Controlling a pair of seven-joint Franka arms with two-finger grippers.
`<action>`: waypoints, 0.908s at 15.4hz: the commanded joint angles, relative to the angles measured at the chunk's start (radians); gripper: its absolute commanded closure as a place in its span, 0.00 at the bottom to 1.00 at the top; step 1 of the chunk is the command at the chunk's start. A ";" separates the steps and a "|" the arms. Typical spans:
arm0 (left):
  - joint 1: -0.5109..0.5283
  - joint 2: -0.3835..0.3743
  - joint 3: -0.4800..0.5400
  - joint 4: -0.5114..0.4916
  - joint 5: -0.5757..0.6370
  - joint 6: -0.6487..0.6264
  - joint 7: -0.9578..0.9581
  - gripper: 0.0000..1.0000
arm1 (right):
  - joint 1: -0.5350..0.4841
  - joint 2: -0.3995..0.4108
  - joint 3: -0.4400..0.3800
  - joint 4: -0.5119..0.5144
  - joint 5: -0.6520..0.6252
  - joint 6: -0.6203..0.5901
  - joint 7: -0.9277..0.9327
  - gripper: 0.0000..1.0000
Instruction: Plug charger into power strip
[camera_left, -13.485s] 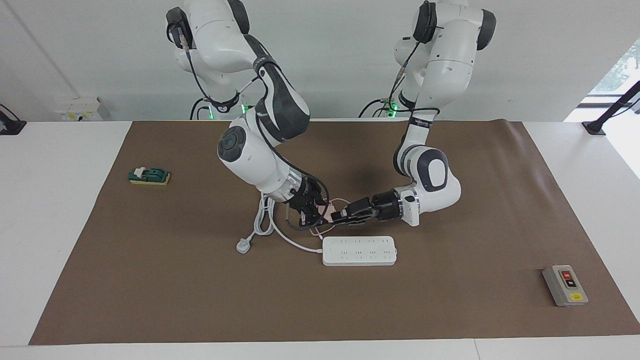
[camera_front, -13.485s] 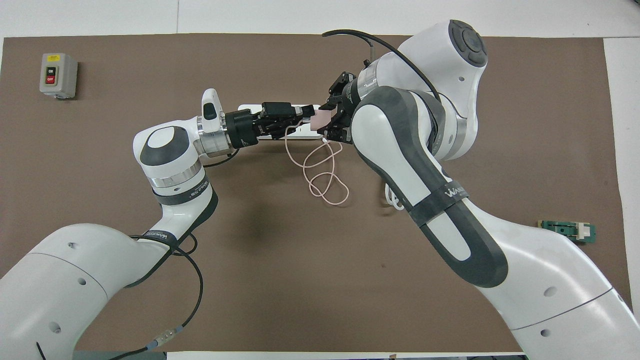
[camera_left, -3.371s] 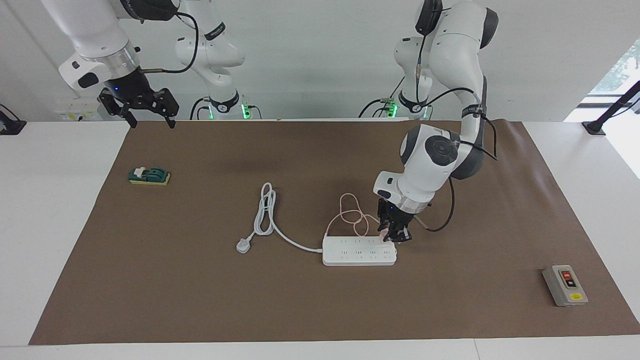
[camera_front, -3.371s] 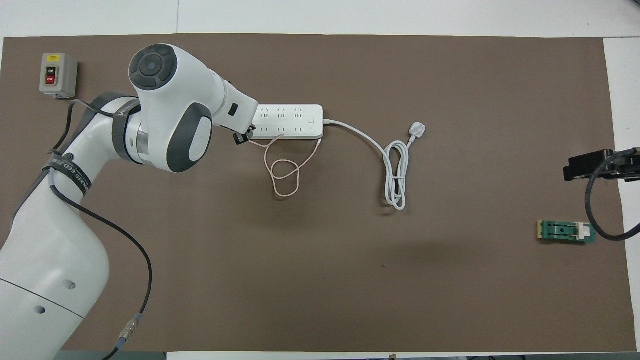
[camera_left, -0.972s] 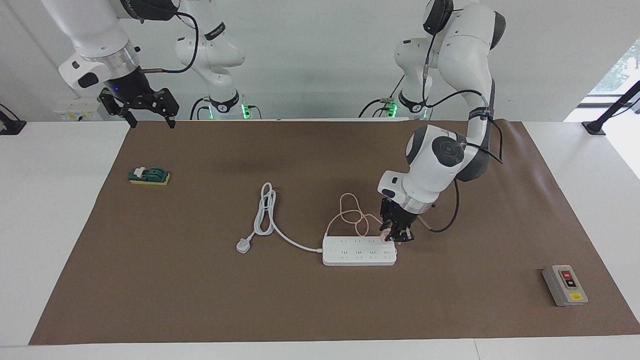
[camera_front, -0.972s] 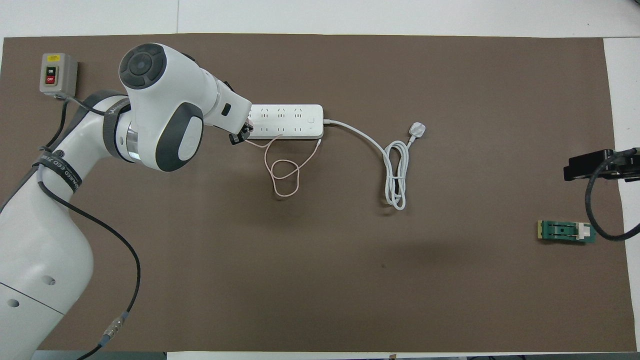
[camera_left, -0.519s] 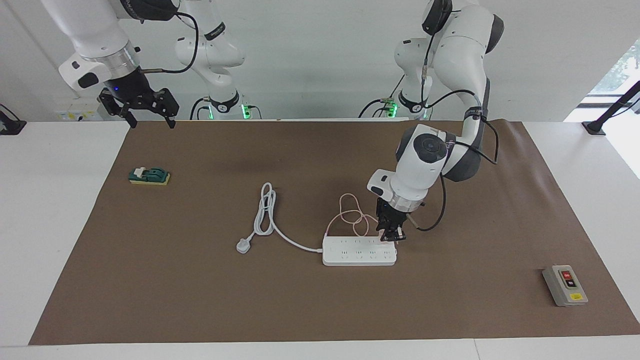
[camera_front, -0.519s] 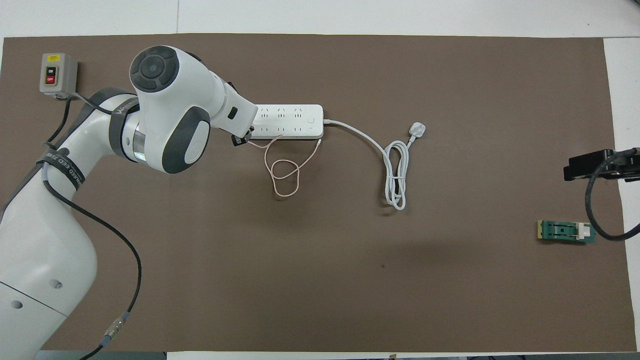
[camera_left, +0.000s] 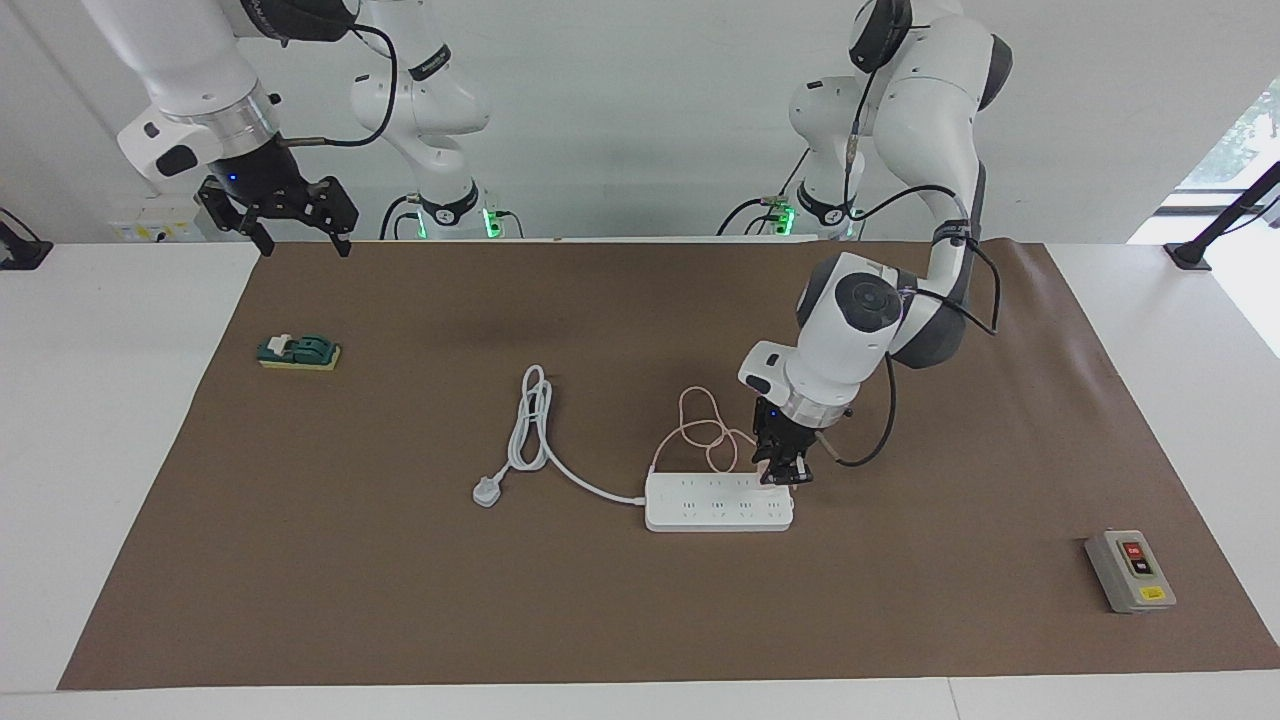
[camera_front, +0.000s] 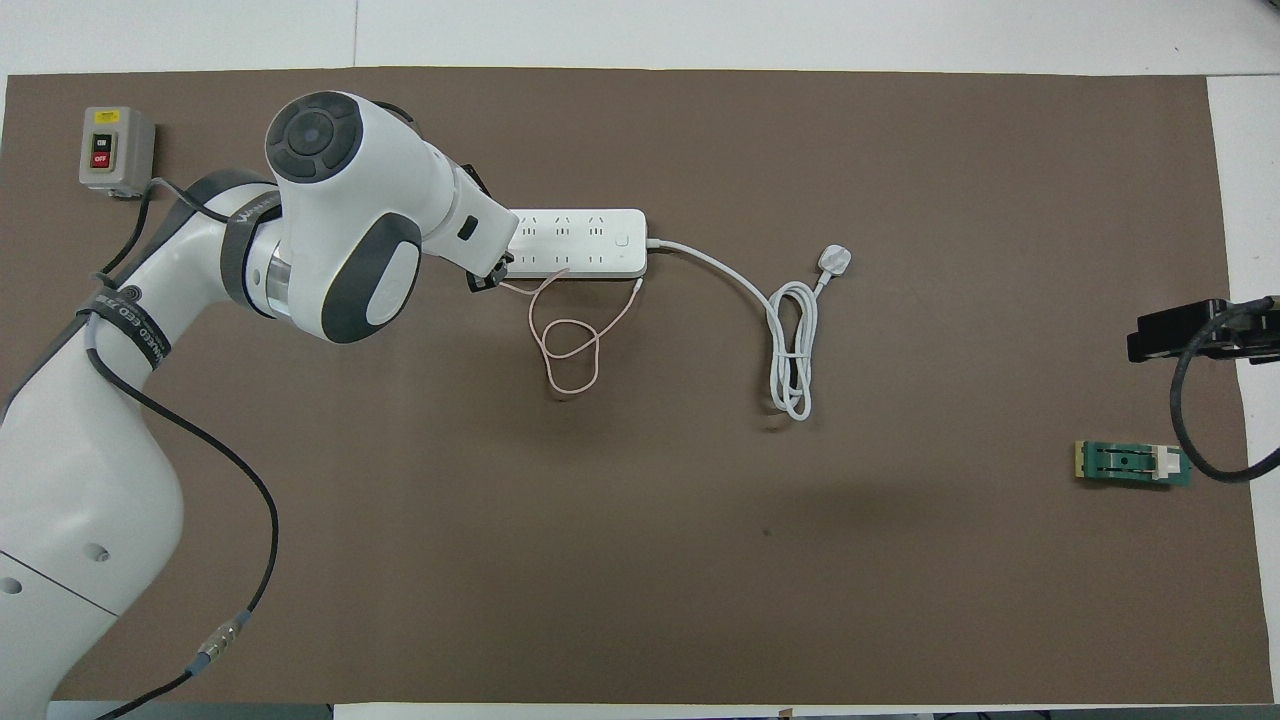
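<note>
The white power strip (camera_left: 718, 502) lies flat mid-table; it also shows in the overhead view (camera_front: 575, 243). My left gripper (camera_left: 780, 474) points down at the strip's end toward the left arm's end of the table, over the outlet row nearer to the robots. It is shut on the pale pink charger (camera_left: 766, 479), which touches the strip's top. The arm hides the charger from above; only the gripper's tip (camera_front: 488, 272) shows. The charger's thin pink cable (camera_left: 705, 432) (camera_front: 566, 343) loops on the mat beside the strip. My right gripper (camera_left: 305, 245) waits open, raised over the mat's edge.
The strip's thick white cord (camera_left: 530, 425) coils toward the right arm's end and stops at a grey-white three-pin plug (camera_left: 487, 491). A green part on a yellow base (camera_left: 298, 352) lies below the right gripper. A grey button box (camera_left: 1130, 570) sits at the left arm's end.
Over the last second the left wrist has shifted a little toward the right arm's end and stayed on the strip's end with the charger. The right arm had already risen and moved off toward its own end of the table, and is now still.
</note>
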 joint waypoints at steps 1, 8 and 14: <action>0.067 0.094 -0.049 -0.009 0.088 0.030 0.055 1.00 | -0.007 -0.002 0.006 0.004 -0.009 -0.016 0.014 0.00; 0.147 0.131 -0.139 -0.020 0.174 0.040 0.090 1.00 | -0.007 -0.002 0.006 0.004 -0.009 -0.016 0.014 0.00; 0.202 0.123 -0.143 -0.060 0.179 0.070 0.092 1.00 | -0.007 -0.002 0.006 0.004 -0.009 -0.016 0.014 0.00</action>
